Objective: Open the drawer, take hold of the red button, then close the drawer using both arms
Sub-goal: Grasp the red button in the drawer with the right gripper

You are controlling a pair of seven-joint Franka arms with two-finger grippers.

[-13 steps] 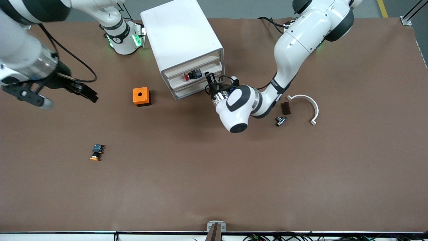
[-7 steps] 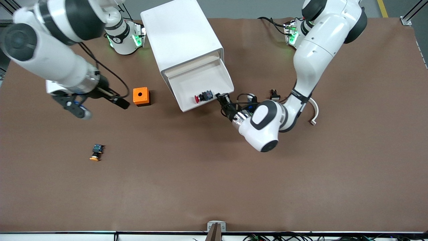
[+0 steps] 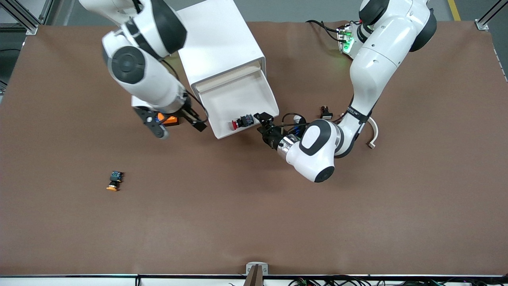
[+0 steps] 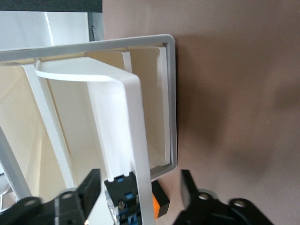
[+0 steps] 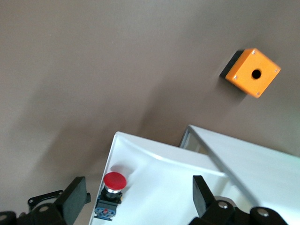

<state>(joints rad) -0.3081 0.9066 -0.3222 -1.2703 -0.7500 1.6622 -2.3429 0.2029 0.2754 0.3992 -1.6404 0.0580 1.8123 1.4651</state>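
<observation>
Front view: a brown desk [image 3: 254,222] carries a white cabinet [image 3: 216,43] near the robots' bases. Its top drawer [image 3: 238,104] is pulled well out toward the camera, showing a shallow white tray. The button [image 3: 241,121], with its red cap and black body, lies inside the drawer close to the front edge. The left arm comes from the left arm's end of the desk and bends low; the left gripper [image 3: 265,124] sits at the drawer's front corner, just beside the button, with its fingers spread apart and empty. The right arm reaches down beside the cabinet on the right arm's side. The right gripper [image 3: 178,126] hangs over the orange cube [image 3: 170,118], mostly hiding it, with its fingers spread wide and nothing between them. A yellow-orange-capped button [image 3: 114,181] lies alone on the desk, nearer the camera. A white curved bracket [image 3: 373,133] shows partly past the left arm.

Left wrist view: the cabinet's open cream inside [image 4: 117,122] fills the left part of the frame at close range, with the open drawer's white curved wall across it. The gripper's two black fingers [image 4: 86,192] stand apart on either side of the drawer's wall, not closed on it. The blue-green back of the button [image 4: 124,199] shows between them.

Right wrist view: the camera looks down on the drawer's white corner [image 5: 154,178]. The button [image 5: 111,193] lies in it, red cap up. The gripper's fingers [image 5: 75,197] are spread wide. The orange cube [image 5: 253,72], with its hole, sits well apart on the brown desk.
</observation>
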